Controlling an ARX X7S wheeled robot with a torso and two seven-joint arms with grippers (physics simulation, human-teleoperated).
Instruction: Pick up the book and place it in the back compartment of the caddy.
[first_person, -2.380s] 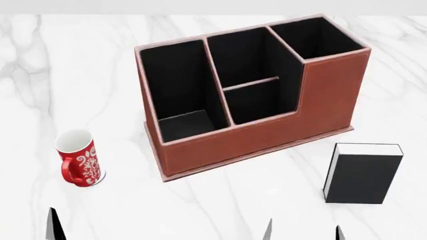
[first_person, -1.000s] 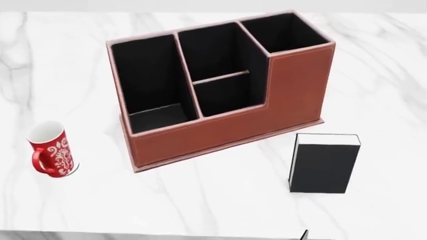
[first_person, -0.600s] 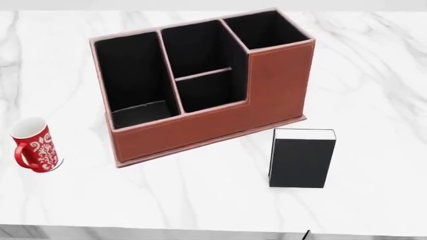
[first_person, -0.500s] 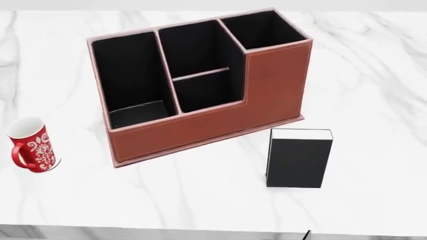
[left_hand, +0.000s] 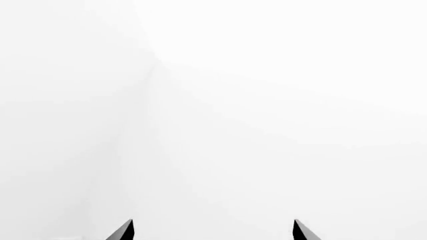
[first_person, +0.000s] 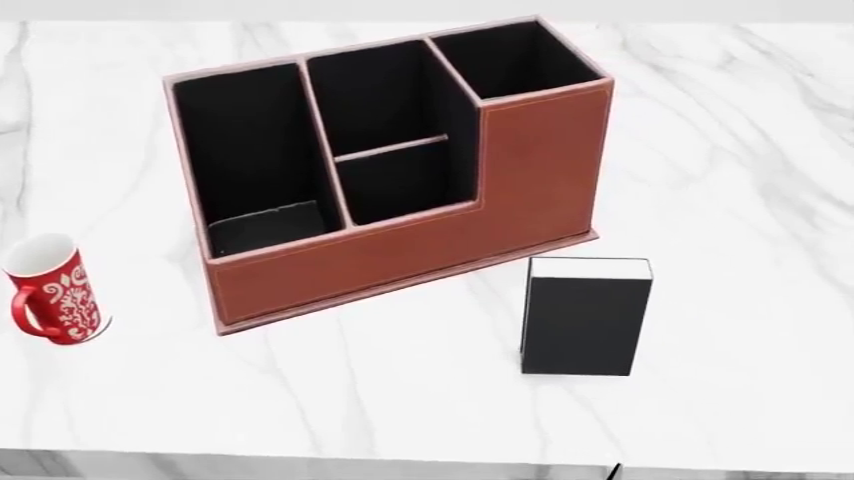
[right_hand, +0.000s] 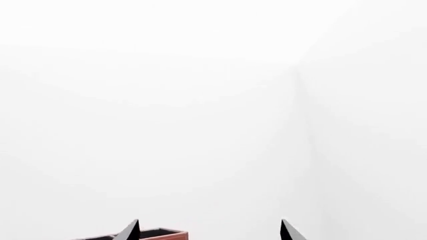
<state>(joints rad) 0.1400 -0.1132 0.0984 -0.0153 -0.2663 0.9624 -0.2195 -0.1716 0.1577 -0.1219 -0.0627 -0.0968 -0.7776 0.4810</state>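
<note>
progress: none | book (first_person: 586, 320) upright near counter (first_person: 747, 150) front edge, ungrasped | caddy (first_person: 400, 250) back compartment (first_person: 394, 100) empty | left gripper (left_hand: 213, 231) and right gripper (right_hand: 209, 231) spread wide, holding nothing

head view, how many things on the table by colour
black: 1, the book
red-brown: 1, the caddy
red and white: 1, the mug
total: 3

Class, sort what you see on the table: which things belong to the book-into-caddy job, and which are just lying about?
Belongs to the job:
- book
- caddy
- back compartment

Just lying about:
- red-and-white mug
</note>
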